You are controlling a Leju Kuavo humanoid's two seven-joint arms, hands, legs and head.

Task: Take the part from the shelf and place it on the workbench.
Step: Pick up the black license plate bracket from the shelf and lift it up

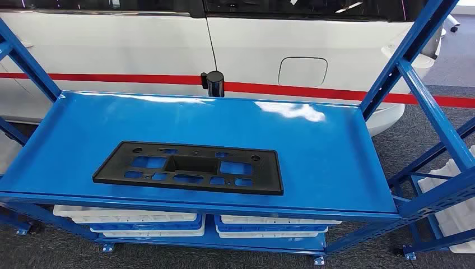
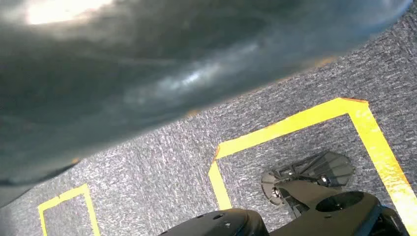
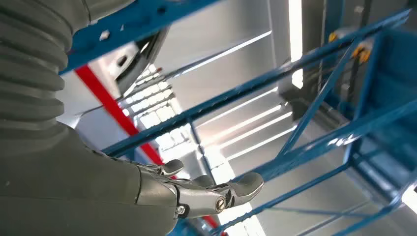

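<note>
Black plastic part (image 1: 190, 168) lies flat on blue shelf (image 1: 313, 140), toward 6 o'clock edge. Right hand (image 3: 196, 194) empty, fingers slightly apart, amid blue frame bars. Left hand hidden by blur; fingers' state unknowable.

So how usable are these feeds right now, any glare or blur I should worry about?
Head view: sharp, with white glare patches toward the back of the blue shelf, none on the black part. Left wrist view: a dark blurred surface up close covers much of it; the carpet with yellow tape is clear. Right wrist view: bright backlight behind the robot hand, blue frame bars soft.
</note>
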